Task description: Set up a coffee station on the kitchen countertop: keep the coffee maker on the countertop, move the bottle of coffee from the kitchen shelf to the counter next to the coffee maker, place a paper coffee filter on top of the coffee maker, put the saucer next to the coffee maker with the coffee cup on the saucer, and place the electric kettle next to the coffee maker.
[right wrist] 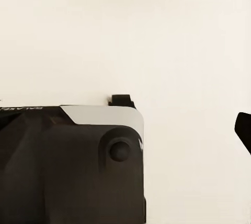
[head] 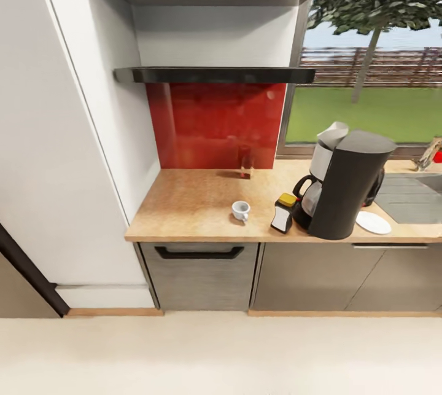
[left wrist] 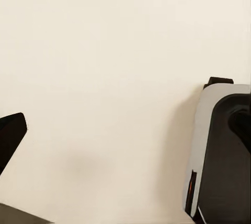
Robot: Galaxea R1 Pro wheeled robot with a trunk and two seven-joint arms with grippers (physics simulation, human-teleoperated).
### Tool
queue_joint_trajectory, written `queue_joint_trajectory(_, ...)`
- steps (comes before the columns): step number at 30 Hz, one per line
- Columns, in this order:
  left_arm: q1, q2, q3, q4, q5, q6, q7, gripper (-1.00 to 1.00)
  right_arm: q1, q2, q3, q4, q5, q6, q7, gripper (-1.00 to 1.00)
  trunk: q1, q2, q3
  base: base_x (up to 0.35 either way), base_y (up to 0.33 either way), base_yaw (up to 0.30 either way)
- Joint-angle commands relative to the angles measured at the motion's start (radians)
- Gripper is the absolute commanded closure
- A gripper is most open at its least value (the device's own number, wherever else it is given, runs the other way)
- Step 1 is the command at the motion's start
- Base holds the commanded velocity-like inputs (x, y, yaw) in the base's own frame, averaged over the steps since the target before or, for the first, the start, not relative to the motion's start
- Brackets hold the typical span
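The black coffee maker point(head: 347, 189) stands on the wooden countertop point(head: 196, 204) at the right, with a pale folded paper filter point(head: 331, 132) on its top. A small yellow-capped container point(head: 283, 212) sits against its left side, and a white cup point(head: 240, 210) stands further left. A white saucer point(head: 373, 223) lies to the maker's right. A dark object point(head: 374, 188) peeks out behind the maker. A brownish glass bottle point(head: 246, 163) stands at the red splashback. In the wrist views, one dark fingertip point(left wrist: 11, 136) of my left gripper and one fingertip point(right wrist: 243, 130) of my right sit far out at the edge, over floor, holding nothing.
Two dark shelves point(head: 215, 75) hang above the counter, seen from below. A sink point(head: 412, 197) lies at the right, under a window. A tall white cabinet point(head: 55, 137) stands left. Drawers point(head: 197, 275) sit under the counter. My grey and black base point(right wrist: 73, 166) is above pale floor point(head: 221, 352).
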Motion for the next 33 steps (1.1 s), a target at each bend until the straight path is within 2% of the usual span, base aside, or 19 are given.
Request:
queue_joint_trajectory(1,0.0,0.0,-0.009,0.01,0.007,-0.002,0.005,-1.0,-0.001,0.005,0.008,0.001,-0.01,-0.004,-0.003,-1.0,0.001,-0.002,-0.002,0.0,0.0,-0.264)
queue_joint_trajectory(5,0.0,0.005,-0.009,0.082,0.006,0.0,-0.002,-1.0,-0.001,0.045,0.012,0.001,-0.002,-0.003,-0.002,-1.0,0.001,-0.002,-0.002,0.0,0.0,-0.264)
queue_joint_trajectory(6,0.001,0.009,-0.008,0.118,0.007,0.064,-0.005,-1.0,-0.001,0.056,0.014,-0.015,0.01,-0.005,-0.001,-1.0,0.001,-0.002,-0.002,0.0,0.0,-0.03)
queue_joint_trajectory(8,0.001,0.007,-0.01,0.121,0.005,0.144,-0.005,-1.0,-0.001,0.063,0.014,-0.079,0.011,-0.006,0.0,-1.0,0.001,-0.002,-0.002,0.0,0.0,-0.014)
queue_joint_trajectory(9,0.0,0.007,-0.011,0.121,0.003,0.201,-0.001,-1.0,-0.001,0.103,0.028,-0.234,0.035,-0.006,-0.001,-1.0,0.001,-0.002,-0.002,0.0,0.0,-0.003)
queue_joint_trajectory(10,0.002,0.007,-0.011,0.122,0.003,0.216,0.003,-1.0,-0.001,0.138,0.079,-0.371,0.104,-0.008,-0.003,-1.0,0.001,-0.002,-0.002,0.0,0.0,0.0)
queue_joint_trajectory(11,0.005,0.006,-0.011,0.123,0.003,0.221,0.005,-1.0,-0.001,0.138,0.11,-0.475,0.156,-0.007,-0.007,-1.0,0.001,-0.002,-0.002,0.0,0.0,0.0)
queue_joint_trajectory(15,0.009,0.001,-0.009,0.124,0.003,0.22,0.006,-1.0,-0.013,0.138,0.128,-0.69,0.192,0.014,-0.013,-1.0,0.001,-0.002,-0.002,0.0,0.0,0.0)
queue_joint_trajectory(16,0.008,0.0,-0.008,0.124,0.003,0.219,0.006,-1.0,-0.018,0.138,0.129,-0.71,0.193,0.023,-0.014,-1.0,0.001,-0.002,-0.002,0.0,0.0,0.0)
queue_joint_trajectory(17,0.008,-0.001,-0.008,0.124,0.003,0.219,0.006,-1.0,-0.05,0.138,0.13,-0.773,0.195,0.078,-0.03,-1.0,0.001,-0.002,-0.002,0.0,0.0,0.0)
queue_joint_trajectory(19,0.008,-0.002,-0.007,0.123,0.003,0.219,0.006,-1.0,-0.096,0.138,0.131,-0.81,0.196,0.145,-0.062,-1.0,0.001,-0.002,-0.002,0.0,0.0,0.0)
queue_joint_trajectory(20,0.008,-0.001,-0.007,0.124,0.004,0.22,0.006,-1.0,-0.14,0.138,0.131,-0.825,0.196,0.183,-0.084,-1.0,0.001,-0.002,-0.002,0.0,0.0,0.0)
queue_joint_trajectory(23,0.008,-0.002,-0.007,0.132,0.004,0.219,0.006,-1.0,-0.289,0.138,0.128,-0.835,0.196,0.231,-0.117,-1.0,0.001,-0.002,-0.002,0.0,0.0,0.0)
queue_joint_trajectory(25,0.008,-0.002,-0.007,0.146,0.005,0.217,0.006,-1.0,-0.357,0.138,0.123,-0.833,0.196,0.274,-0.142,-1.0,0.001,-0.002,-0.002,0.0,0.0,0.0)
queue_joint_trajectory(28,0.008,-0.004,-0.006,0.154,0.005,0.217,0.006,-1.0,-0.429,0.138,0.098,-0.832,0.194,0.384,-0.184,-1.0,0.001,-0.002,-0.002,0.0,0.0,0.0)
queue_joint_trajectory(33,0.007,-0.005,-0.005,0.156,0.004,0.22,0.004,-1.0,-0.523,0.138,0.05,-0.835,0.194,0.561,-0.204,-1.0,0.001,-0.002,-0.002,0.0,0.0,0.0)
